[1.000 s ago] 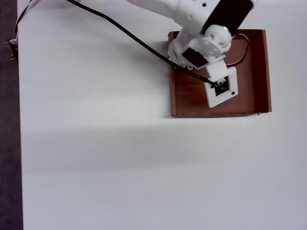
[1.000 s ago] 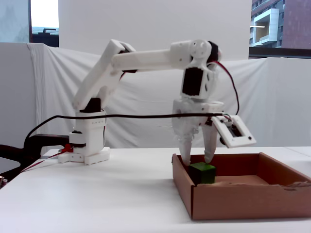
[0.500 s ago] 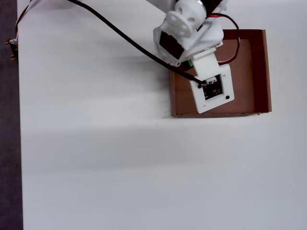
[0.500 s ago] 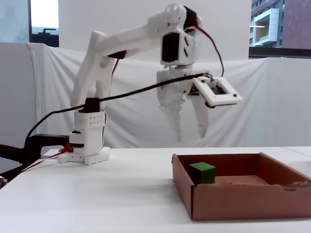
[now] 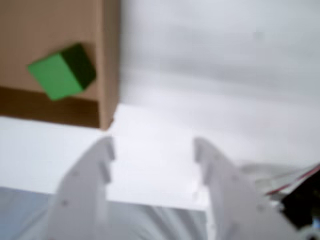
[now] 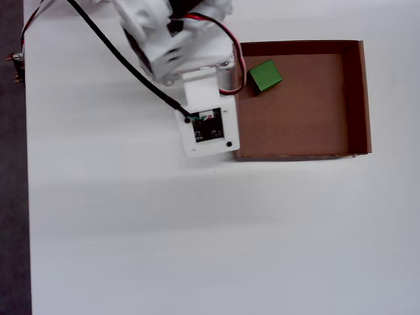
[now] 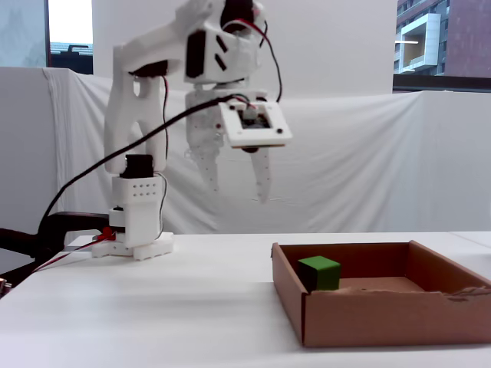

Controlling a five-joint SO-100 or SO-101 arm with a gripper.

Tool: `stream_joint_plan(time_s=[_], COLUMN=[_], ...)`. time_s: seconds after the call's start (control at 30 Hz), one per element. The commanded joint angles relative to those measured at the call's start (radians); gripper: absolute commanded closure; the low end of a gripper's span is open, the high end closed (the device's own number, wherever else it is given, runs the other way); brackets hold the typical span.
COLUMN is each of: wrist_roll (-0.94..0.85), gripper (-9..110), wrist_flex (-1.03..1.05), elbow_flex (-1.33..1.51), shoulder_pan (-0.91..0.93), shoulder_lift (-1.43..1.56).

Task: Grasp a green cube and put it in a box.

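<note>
White tabletop (image 6: 131,230) fills most of overhead view, plain matte, soft grey shadow bands across its middle. Tiny dark speck (image 6: 213,172) on it, near centre. Dark floor strip (image 6: 12,197) along left edge of overhead view, beside table edge. Small brownish item (image 6: 16,62) at that edge, upper left, too small to ID.

Fixed view: same table (image 7: 153,322) in foreground, white draped cloth (image 7: 430,161) behind as backdrop, creased, spanning the width. White wall panel (image 7: 138,31) above the cloth. Window top right w/ brick bldg (image 7: 464,34) and balconies outside; bright window patch (image 7: 69,21) top left. Dark object (image 7: 31,238) at left edge behind table, unclear what.
</note>
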Motion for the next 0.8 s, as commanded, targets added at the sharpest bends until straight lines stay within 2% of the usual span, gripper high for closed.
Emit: stream_joint_plan(time_s=[0.0, 0.77], wrist_roll=[-0.008, -0.002], gripper=[80, 80], wrist_flex=[-0.025, -0.232], elbow_flex=[0.058, 0.747], shoulder_pan=[0.063, 0.466], shoulder_lift=[0.107, 0.706])
